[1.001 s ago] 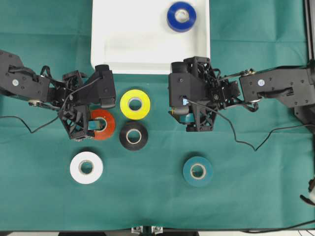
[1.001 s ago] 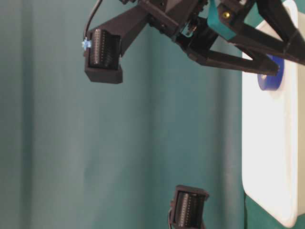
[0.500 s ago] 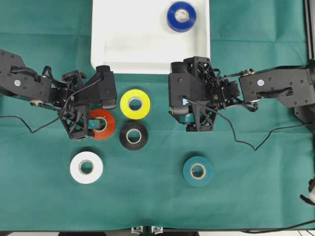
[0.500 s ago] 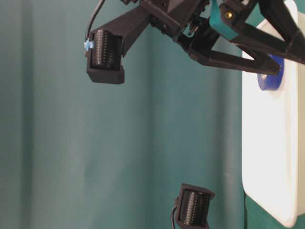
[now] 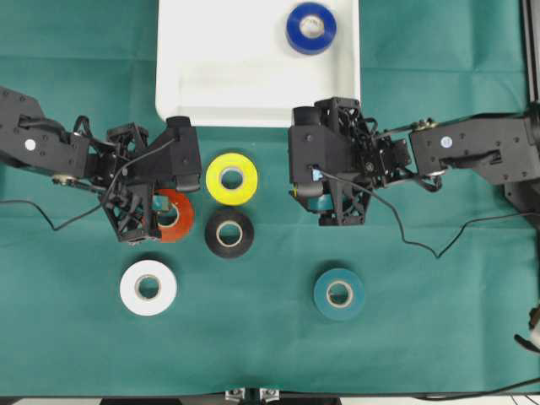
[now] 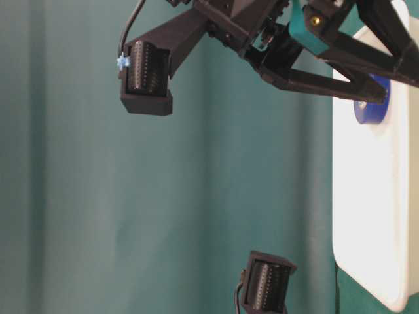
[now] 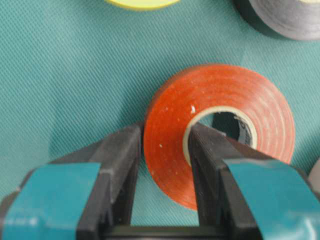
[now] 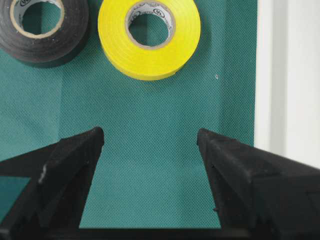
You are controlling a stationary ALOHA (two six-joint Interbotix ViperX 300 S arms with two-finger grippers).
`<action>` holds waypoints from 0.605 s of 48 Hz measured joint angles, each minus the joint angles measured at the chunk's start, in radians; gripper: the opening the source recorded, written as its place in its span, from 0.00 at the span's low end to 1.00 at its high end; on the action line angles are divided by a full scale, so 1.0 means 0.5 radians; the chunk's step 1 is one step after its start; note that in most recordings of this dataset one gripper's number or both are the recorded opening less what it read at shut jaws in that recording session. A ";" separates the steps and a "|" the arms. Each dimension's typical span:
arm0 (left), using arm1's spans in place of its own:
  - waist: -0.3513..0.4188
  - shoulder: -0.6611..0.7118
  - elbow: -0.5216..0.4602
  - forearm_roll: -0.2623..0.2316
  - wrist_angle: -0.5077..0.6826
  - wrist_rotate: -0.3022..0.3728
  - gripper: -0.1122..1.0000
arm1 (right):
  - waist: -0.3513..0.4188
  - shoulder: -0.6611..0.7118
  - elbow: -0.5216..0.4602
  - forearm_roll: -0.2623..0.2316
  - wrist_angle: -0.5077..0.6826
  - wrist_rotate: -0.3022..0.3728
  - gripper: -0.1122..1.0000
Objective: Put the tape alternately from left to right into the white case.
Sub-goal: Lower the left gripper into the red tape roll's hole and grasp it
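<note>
A green cloth [image 5: 422,337] covers the whole table. On it, at the far edge, lies the white case [image 5: 219,76], and the blue roll [image 5: 310,28] sits flat in its far right corner (the only roll inside).

The two arms come next in bulk. The right gripper [image 8: 150,145] hangs over bare cloth just in front of the case's near right rim, its jaws spread wide with nothing between them; the wrist view shows cloth alone in the gap. The left gripper [image 7: 162,165] is down at the red roll [image 5: 175,214], jaws pinched on the roll's wall, one finger [image 7: 120,170] against the outer face and the other through the pale core.

The loose rolls all lie flat on the cloth. The yellow roll [image 5: 231,178] is just in front of the case, the black roll [image 5: 229,234] just below it in the overhead view and beside the red one. The white roll [image 5: 148,287] is nearer the front left, the teal roll [image 5: 339,293] front right, well apart from the others.
</note>
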 measured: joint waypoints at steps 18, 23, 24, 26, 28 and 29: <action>-0.006 -0.178 -0.018 -0.003 0.129 0.000 0.07 | 0.003 0.000 0.000 0.000 0.003 0.000 0.84; -0.006 -0.249 -0.049 0.000 0.196 0.000 0.07 | 0.006 0.000 0.000 0.000 0.003 0.000 0.84; -0.006 -0.264 -0.055 -0.003 0.209 -0.003 0.07 | 0.006 0.000 0.000 0.000 0.003 0.000 0.84; -0.006 -0.288 -0.061 -0.003 0.236 0.000 0.07 | 0.009 0.000 0.000 0.003 0.000 0.000 0.84; -0.006 -0.307 -0.071 -0.003 0.255 0.000 0.07 | 0.009 0.000 0.000 0.000 0.000 0.003 0.84; -0.006 -0.313 -0.071 -0.003 0.264 0.000 0.07 | 0.012 0.000 0.000 0.000 0.000 0.003 0.84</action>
